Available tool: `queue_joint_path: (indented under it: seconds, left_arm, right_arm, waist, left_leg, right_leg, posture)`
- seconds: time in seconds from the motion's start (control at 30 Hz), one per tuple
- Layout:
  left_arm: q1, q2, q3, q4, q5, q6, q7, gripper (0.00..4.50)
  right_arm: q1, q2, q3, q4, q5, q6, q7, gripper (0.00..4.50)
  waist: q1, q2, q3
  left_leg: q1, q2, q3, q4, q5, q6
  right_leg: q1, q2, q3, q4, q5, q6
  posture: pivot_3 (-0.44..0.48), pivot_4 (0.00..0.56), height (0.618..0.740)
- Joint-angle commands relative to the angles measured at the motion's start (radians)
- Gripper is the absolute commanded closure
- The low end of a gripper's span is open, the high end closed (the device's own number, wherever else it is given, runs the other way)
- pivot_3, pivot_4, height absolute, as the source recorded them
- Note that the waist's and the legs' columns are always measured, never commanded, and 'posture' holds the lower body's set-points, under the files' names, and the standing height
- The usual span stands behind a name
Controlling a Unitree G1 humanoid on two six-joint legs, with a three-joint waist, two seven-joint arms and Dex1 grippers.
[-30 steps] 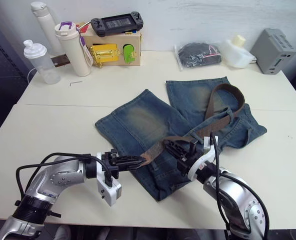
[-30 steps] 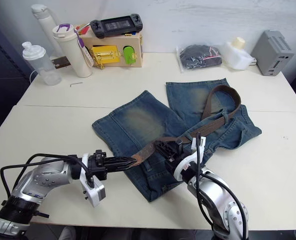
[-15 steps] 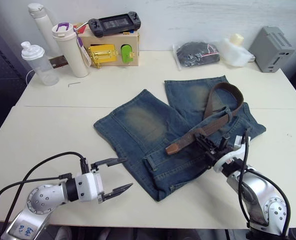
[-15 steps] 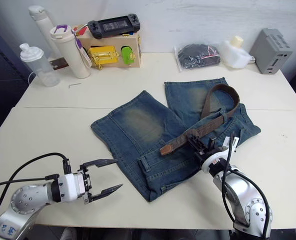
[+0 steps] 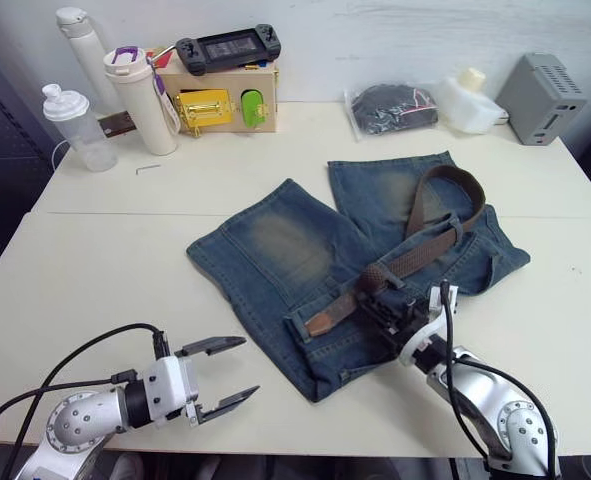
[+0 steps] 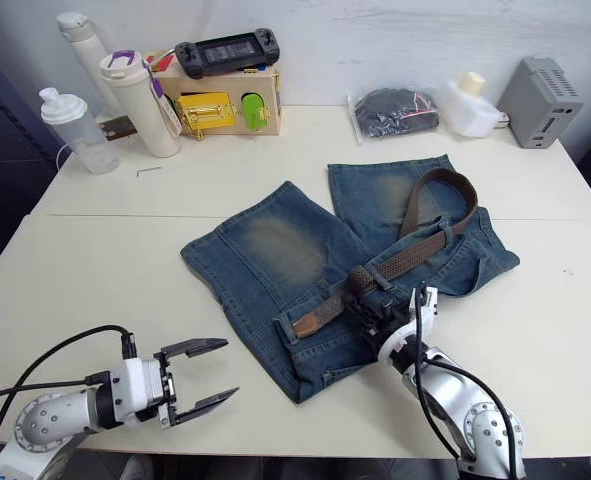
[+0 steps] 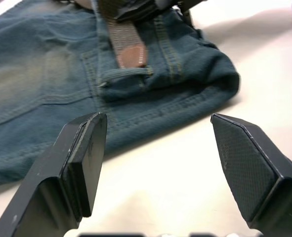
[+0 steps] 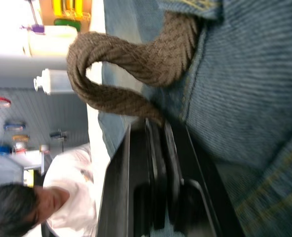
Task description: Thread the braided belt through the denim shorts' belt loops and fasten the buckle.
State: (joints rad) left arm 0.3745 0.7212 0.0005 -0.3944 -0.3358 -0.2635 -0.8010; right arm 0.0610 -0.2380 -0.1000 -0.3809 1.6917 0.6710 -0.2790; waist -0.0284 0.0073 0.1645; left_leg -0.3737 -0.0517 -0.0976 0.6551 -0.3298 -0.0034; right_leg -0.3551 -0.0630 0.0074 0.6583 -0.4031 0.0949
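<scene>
The denim shorts (image 5: 275, 240) lie flat in the middle of the table. Across their right half runs the braided belt (image 5: 415, 258), curving back in a loop at the far end. Its brown tip (image 7: 131, 54) rests on the waistband beside a denim belt loop (image 7: 128, 73). My right gripper (image 5: 380, 305) is shut on the belt a little behind the tip, and the strap bends out of its fingers (image 8: 155, 148). Near the table's front edge, left of the shorts, my left gripper (image 5: 247, 367) stands open with nothing in it. The buckle is hidden.
At the back left stand a clear bottle (image 5: 75, 125), a white tumbler (image 5: 140, 95) and a wooden box (image 5: 220, 95) with a handheld console on top. A black bag (image 5: 390, 108), white jug (image 5: 470, 100) and grey box (image 5: 545, 98) sit back right. A person (image 8: 17, 207) is nearby.
My left gripper let go of the belt tip, opened and drew back toward the front left. The right gripper kept its hold, and the tip now lies on the shorts.
</scene>
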Motion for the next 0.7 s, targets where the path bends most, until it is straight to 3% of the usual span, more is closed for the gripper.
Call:
queue_joint_path:
  seconds: [0.03, 0.37, 0.7]
  left_arm:
    - [0.022, -0.018, 0.017, 0.066, 0.019, -0.084, -0.041, 0.79]
    - [-0.017, -0.054, 0.018, 0.188, 0.045, -0.199, -0.084, 0.79]
    - [-0.047, -0.043, 0.009, 0.102, 0.043, -0.117, -0.074, 0.79]
  right_arm:
    - [0.007, 0.029, 0.059, -0.024, -0.097, -0.001, 0.039, 4.50]
    - [-0.031, 0.028, 0.160, -0.072, -0.241, 0.061, 0.067, 4.50]
    - [-0.122, 0.052, 0.099, -0.122, -0.292, 0.018, 0.064, 4.50]
  waist:
    - [-0.002, 0.000, -0.001]
    - [-0.003, -0.002, -0.002]
    - [-0.001, -0.001, -0.001]
  left_leg:
    - [0.000, 0.000, 0.000, 0.000, 0.000, 0.000]
    - [0.003, 0.002, 0.001, -0.004, 0.001, -0.002]
    - [0.003, 0.002, 0.001, -0.004, 0.001, -0.003]
  right_leg:
    - [0.000, 0.000, 0.000, 0.000, 0.000, 0.000]
    - [0.000, 0.001, 0.000, 0.000, 0.000, 0.000]
    - [-0.001, 0.001, 0.000, 0.001, 0.000, 0.000]
  posture:
    - [0.000, 0.150, 0.740]
    - [0.000, 0.150, 0.740]
    - [0.000, 0.150, 0.740]
